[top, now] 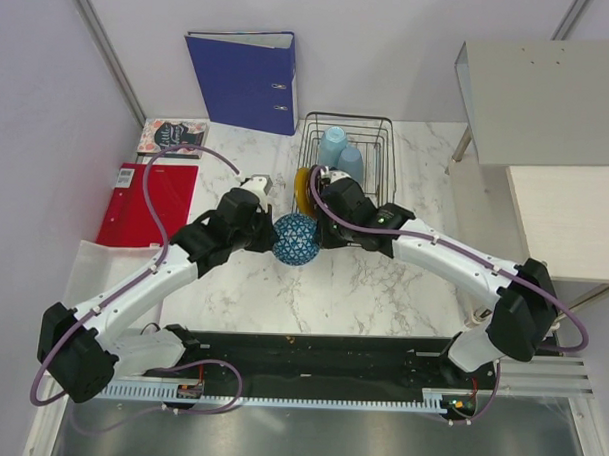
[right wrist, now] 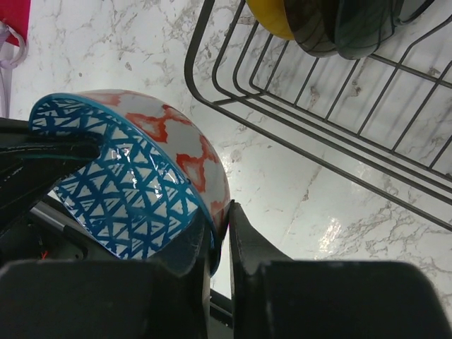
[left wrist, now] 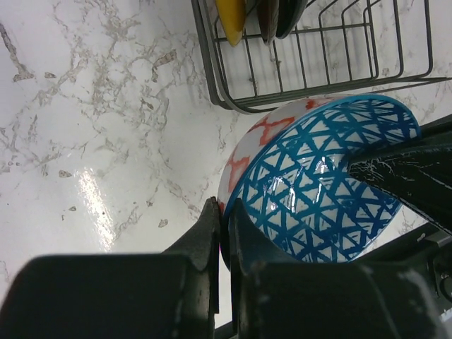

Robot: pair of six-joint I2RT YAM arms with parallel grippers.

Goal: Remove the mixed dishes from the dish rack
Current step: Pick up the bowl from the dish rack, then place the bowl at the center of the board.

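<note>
Looked like a handover. One arm should let go only once the other's pinch is sure. Left gripper [left wrist: 221,214]: jaws nearly closed, clamped on the bowl [top: 296,239] rim. Bowl was outside the rack [top: 380,122], just beside its near corner. Right gripper [right wrist: 220,216]: equally narrow, clamped on the opposite rim.
</note>
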